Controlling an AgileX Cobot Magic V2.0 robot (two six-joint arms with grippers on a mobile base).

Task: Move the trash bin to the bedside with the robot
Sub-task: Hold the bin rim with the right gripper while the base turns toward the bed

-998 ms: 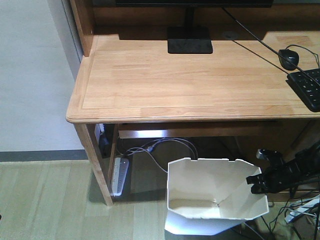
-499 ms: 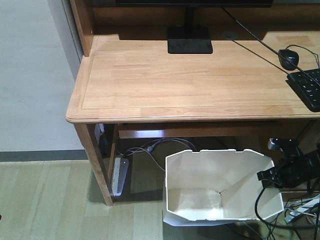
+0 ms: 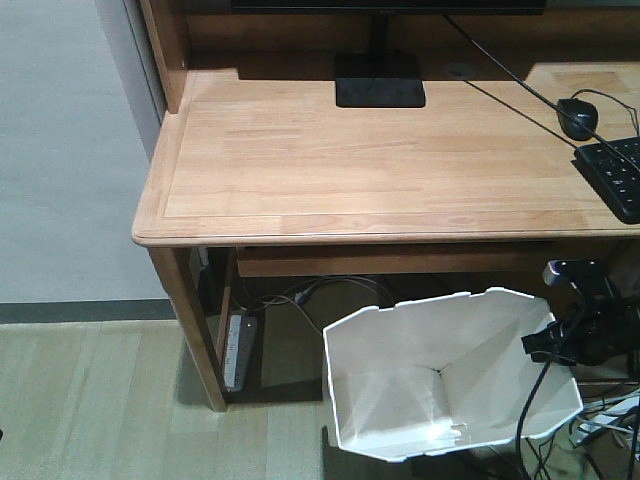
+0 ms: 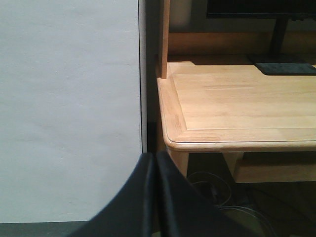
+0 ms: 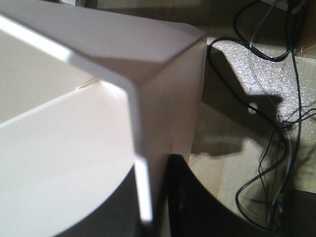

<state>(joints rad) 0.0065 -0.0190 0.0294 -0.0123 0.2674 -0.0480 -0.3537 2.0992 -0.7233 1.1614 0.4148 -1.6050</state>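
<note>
1. Exterior front-facing view: the trash bin [image 3: 420,385] sits below the front edge of the desk [image 3: 380,150], toward the desk's right end. It is tipped so that its angular white mouth faces up and forward.
2. The right gripper [image 3: 538,346] meets the bin's rim on the side farthest from the desk's left leg, with a black cable looping down beside it.
3. Right wrist view: the right gripper [image 5: 148,210] is clamped on the trash bin [image 5: 74,148]. One dark finger is inside the rim wall and the other outside, with the thin white edge pinched between them.
4. Beyond that corner of the bin, loose black and grey cables [image 5: 276,123] lie on the floor under the desk.
5. Left wrist view: the left gripper [image 4: 154,197] has its two black fingers pressed together with nothing between them. It hangs low in front of the desk's [image 4: 237,108] left front corner, against a pale wall [image 4: 69,108].
6. On the desk top a black monitor base [image 3: 379,92] stands at the back. A mouse [image 3: 577,117] and a keyboard [image 3: 615,175] lie at the right end.
7. A white power strip [image 3: 237,350] stands upright beside the desk's left leg, underneath the top.
</note>
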